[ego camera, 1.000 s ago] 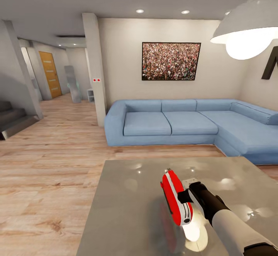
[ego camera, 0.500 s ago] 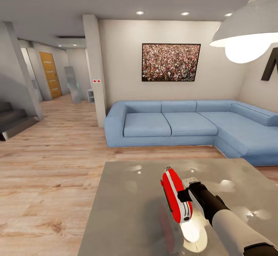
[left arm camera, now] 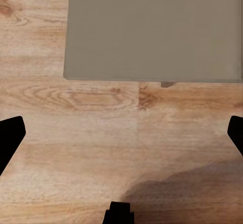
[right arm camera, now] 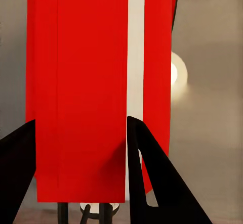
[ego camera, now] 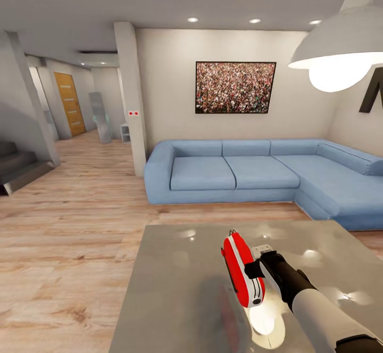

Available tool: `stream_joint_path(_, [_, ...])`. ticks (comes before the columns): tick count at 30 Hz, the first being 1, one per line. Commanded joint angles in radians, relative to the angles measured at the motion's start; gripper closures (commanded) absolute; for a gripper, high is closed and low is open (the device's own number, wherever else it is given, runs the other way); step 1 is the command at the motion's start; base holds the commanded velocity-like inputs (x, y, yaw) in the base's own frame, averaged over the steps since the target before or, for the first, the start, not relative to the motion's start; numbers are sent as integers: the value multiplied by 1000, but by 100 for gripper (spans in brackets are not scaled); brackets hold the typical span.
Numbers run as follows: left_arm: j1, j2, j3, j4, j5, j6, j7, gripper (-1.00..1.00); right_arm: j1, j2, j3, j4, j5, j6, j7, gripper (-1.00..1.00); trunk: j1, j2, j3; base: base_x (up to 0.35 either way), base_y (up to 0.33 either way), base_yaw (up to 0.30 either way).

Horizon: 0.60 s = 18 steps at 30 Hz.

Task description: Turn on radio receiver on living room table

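Glossy table [ego camera: 175, 289], right end effector [right arm camera: 81, 176] astride the radio receiver [right arm camera: 101, 82].

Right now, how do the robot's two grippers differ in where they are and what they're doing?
The right gripper holds the red radio above the table, one finger over its face. The left gripper hangs over bare wood floor beside the table's corner, touching nothing. The left gripper's fingers are spread far apart; the right gripper's sit closer together. Both have black fingers.

Legible text: none. Radio receiver [ego camera: 242, 270], framed picture [ego camera: 235, 86] above the sofa [ego camera: 255, 172], walls: no readable label, brand or number.
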Motion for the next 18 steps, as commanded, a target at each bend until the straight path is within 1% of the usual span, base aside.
stream_joint_path(1, [0, 0, 0, 0, 0, 0, 0, -100, 0, 0, 0, 0, 1, 0, 0, 100, -4, 7, 3, 0, 0, 0])
stream_joint_path(18, [0, 0, 0, 0, 0, 1, 0, -100, 0, 0, 0, 0, 2, 0, 3, 100, -69, 126, 57, 0, 0, 0])
